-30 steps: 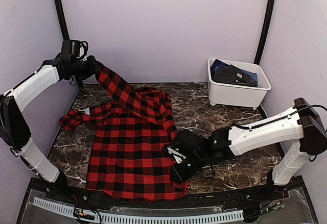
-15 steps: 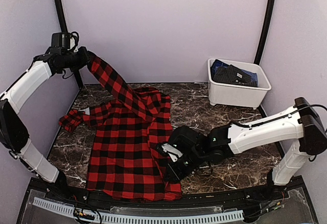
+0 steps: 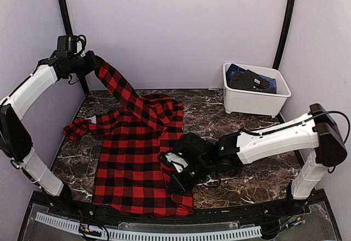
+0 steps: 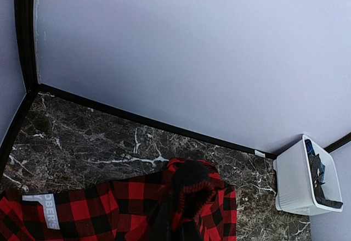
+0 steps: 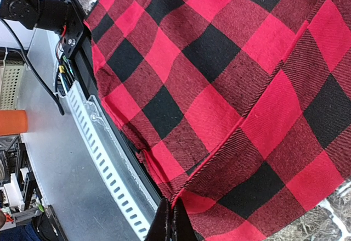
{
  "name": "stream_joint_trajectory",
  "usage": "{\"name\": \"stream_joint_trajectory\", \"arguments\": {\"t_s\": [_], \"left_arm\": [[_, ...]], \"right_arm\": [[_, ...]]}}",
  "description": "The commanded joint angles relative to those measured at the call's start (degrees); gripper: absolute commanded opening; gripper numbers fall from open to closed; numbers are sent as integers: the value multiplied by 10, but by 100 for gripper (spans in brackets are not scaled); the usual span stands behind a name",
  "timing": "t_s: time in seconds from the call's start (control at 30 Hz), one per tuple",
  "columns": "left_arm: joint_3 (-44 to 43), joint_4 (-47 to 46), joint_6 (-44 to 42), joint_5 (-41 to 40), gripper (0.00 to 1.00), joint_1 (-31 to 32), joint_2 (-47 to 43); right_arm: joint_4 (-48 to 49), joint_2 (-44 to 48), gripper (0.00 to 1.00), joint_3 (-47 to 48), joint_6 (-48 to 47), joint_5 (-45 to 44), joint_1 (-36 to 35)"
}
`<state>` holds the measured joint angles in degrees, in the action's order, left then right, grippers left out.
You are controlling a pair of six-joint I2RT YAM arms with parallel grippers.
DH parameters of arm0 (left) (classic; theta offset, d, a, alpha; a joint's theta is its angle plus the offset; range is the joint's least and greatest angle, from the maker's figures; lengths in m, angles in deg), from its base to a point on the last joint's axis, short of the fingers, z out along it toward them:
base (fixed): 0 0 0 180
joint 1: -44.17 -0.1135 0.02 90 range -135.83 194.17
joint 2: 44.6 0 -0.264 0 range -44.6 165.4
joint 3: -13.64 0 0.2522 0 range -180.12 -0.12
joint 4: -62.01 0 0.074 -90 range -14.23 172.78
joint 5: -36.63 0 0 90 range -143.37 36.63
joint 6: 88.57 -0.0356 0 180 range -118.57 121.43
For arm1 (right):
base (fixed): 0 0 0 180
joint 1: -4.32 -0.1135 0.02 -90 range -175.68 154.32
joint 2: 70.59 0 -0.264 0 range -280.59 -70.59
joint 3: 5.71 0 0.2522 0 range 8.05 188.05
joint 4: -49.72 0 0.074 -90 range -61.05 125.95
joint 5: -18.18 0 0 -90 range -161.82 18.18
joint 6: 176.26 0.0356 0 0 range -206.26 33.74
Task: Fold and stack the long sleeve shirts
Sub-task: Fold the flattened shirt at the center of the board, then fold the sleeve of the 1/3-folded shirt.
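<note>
Left arm: sleeve end of red-and-black check flannel shirt now higher than one second ago, pulled tight up off dark marble tabletop. Left jaws closed on sleeve end; tips hidden by cloth. Shirt body lies flat near front edge.

Right arm: moved left, dragging shirt's right side in over middle. Side fold looks begun. Right jaws pinched nearly closed on bottom hem edge.

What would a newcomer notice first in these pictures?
A red-and-black checked shirt lies spread over the dark marble table. The left gripper holds one sleeve high at the far left, and the right gripper pinches the shirt's near right edge. A white tub of dark clothes stands far right.
</note>
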<state>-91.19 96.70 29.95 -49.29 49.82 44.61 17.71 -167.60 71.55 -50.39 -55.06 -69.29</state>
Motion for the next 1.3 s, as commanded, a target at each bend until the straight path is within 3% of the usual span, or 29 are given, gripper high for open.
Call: {"name": "stream_joint_trajectory", "arguments": {"t_s": [0.0,0.3,0.53,0.63,0.9,1.27], "left_arm": [[1,0,-7,14,0,-3,-10],[44,-6,10,68,0,-4,-20],[72,-12,22,108,0,-4,-30],[81,-16,26,136,0,-4,-34],[124,-53,20,269,0,15,-44],[179,-10,-57,314,0,174,-32]], "right_arm": [[-2,-22,0,20,-18,11,-5],[-28,-44,2,48,-45,19,-4],[-25,-34,38,51,-49,26,-2],[-26,-27,45,50,-49,25,0],[-40,68,48,24,-47,-49,68],[65,191,53,-40,-10,-209,213]]}}
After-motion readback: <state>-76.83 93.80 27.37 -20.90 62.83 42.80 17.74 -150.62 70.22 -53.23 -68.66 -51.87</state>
